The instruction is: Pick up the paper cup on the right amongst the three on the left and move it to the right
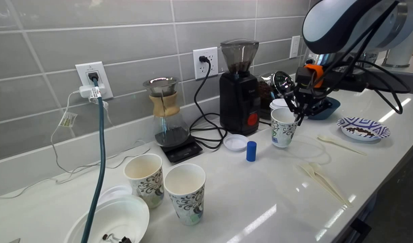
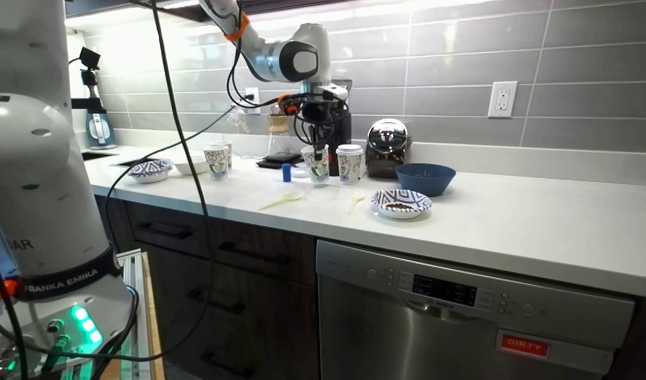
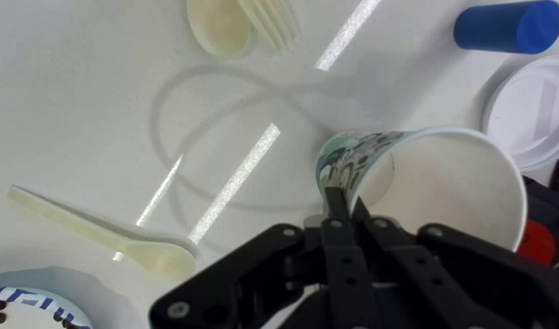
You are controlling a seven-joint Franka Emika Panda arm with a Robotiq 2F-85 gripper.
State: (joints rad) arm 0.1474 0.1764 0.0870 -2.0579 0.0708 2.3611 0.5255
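Observation:
The paper cup (image 1: 283,130) is white and tapered with a printed lower body. It also shows in an exterior view (image 2: 317,168) and in the wrist view (image 3: 448,183), where I look into its open mouth. My gripper (image 3: 348,203) is shut on the cup's rim, one fingertip inside the wall and one outside. In an exterior view the gripper (image 1: 299,116) is at the cup's rim. The cup tilts slightly; I cannot tell whether its base touches the counter. The two similar printed cups (image 1: 189,202) (image 1: 149,185) stand side by side near the white bowl.
A lidded cup (image 2: 349,166) stands close beside the held cup. A black grinder (image 1: 239,101) is behind. A blue cylinder (image 1: 251,151) and a white lid (image 1: 236,142) lie nearby. A blue bowl (image 2: 426,179), a patterned bowl with beans (image 1: 363,130) and pale cutlery (image 1: 324,182) are on the counter.

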